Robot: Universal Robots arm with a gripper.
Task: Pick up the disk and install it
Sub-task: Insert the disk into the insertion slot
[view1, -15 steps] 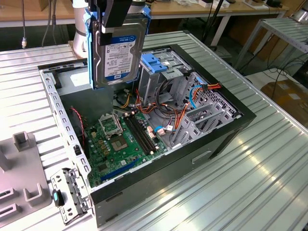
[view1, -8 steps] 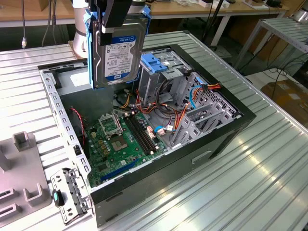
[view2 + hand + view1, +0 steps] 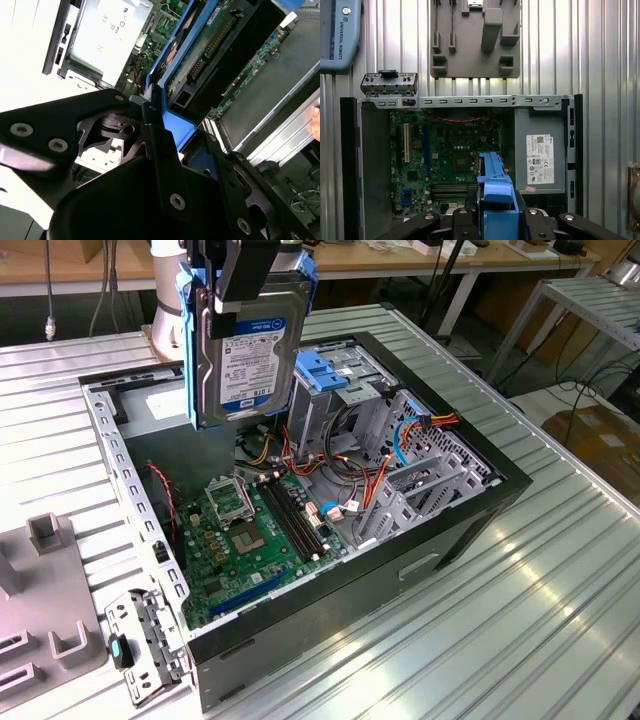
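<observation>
The disk (image 3: 245, 355) hangs upright above the open computer case (image 3: 470, 505), its white label with a blue band facing the exterior view and blue rails on both sides. My gripper (image 3: 243, 290) is shut on its upper end. In the second wrist view the disk (image 3: 202, 45) shows its green board side and a blue rail, held by the black fingers (image 3: 155, 135). The first wrist view looks straight down: a blue rail of the disk (image 3: 495, 185) sits between my gripper's (image 3: 495, 222) black fingers, over the motherboard (image 3: 445, 150).
A metal drive cage with a blue plastic top (image 3: 330, 380) stands inside the case beside the disk. The grey power-supply box (image 3: 540, 155) lies in the case corner. Loose cables (image 3: 355, 495) lie beside the motherboard (image 3: 250, 530). A grey fixture (image 3: 40, 610) and a slotted bracket (image 3: 145, 640) lie outside the case.
</observation>
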